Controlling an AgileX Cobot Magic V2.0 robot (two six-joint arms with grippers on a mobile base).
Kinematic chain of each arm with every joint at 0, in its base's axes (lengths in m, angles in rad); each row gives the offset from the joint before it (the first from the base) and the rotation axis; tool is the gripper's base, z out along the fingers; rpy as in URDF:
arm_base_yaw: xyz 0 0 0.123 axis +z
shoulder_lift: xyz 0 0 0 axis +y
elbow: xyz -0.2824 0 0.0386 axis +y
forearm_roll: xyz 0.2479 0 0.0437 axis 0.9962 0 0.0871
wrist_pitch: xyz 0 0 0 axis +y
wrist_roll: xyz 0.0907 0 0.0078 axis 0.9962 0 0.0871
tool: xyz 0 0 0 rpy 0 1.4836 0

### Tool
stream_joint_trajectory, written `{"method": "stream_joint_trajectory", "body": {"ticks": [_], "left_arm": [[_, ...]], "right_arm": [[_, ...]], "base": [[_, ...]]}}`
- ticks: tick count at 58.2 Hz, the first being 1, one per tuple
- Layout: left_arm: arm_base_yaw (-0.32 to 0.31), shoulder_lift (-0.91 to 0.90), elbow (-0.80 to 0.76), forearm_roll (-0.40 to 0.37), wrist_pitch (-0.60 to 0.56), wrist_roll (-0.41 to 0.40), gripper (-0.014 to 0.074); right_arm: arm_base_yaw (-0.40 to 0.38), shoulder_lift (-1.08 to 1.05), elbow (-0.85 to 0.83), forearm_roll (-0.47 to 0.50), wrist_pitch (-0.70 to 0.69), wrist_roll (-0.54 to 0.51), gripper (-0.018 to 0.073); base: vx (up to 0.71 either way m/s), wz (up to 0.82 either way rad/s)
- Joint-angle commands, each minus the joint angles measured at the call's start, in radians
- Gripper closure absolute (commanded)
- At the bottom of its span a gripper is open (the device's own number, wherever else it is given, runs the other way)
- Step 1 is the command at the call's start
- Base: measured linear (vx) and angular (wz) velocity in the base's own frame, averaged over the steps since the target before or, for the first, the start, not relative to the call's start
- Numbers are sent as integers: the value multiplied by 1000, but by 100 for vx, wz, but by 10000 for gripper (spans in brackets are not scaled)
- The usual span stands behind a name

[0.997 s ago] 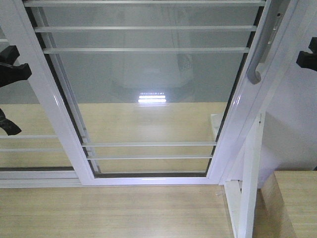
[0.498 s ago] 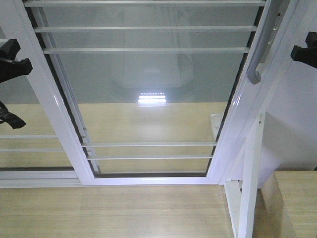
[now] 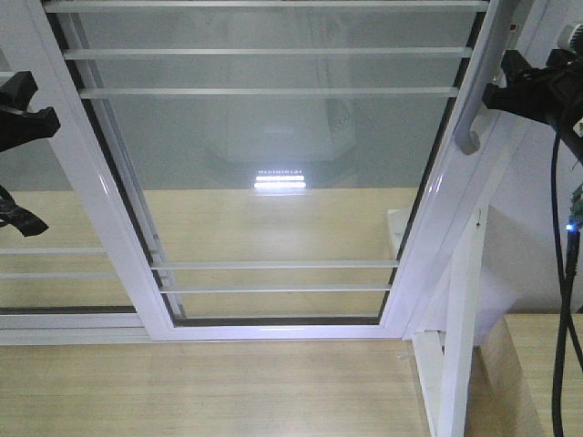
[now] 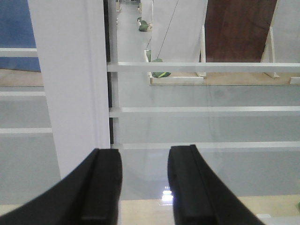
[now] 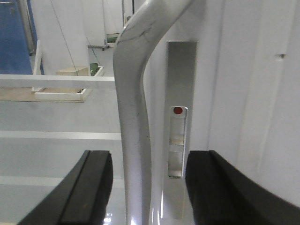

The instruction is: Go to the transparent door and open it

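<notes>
The transparent door (image 3: 273,155), clear glass in a white frame with thin white bars, fills the front view. Its curved grey handle (image 3: 474,114) runs down the right stile. My right gripper (image 3: 499,91) is level with the handle's lower part. In the right wrist view it (image 5: 147,187) is open, and the handle (image 5: 133,117) stands between its two fingers without visible contact. My left gripper (image 3: 27,168) is at the left edge. In the left wrist view it (image 4: 143,183) is open and empty, facing the door's left stile (image 4: 70,84) and the glass.
A second white-framed glass panel (image 3: 55,264) without a handle overlaps on the left. A lock plate with a red dot (image 5: 178,140) sits on the stile beside the handle. A white wall (image 3: 537,228) and a wooden ledge (image 3: 537,364) are at the right. Black cables (image 3: 557,273) hang from the right arm.
My right gripper has moved left from the frame's edge up to the handle, bringing its arm and cables into view. The left gripper has stayed almost still.
</notes>
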Motion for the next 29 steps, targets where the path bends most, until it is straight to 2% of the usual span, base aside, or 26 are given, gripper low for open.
{"method": "stream_joint_trajectory", "body": {"ticks": [1,29], "left_arm": [[0,-20,-38,-2,-90,-6,210],[0,-20,-38,-2,-90,-6,210]], "right_arm": [[-3,9,-70,-15,-102,22,122],[-3,160,-217,-36,-128,70,122]], "base": [[0,0],[0,0]]}}
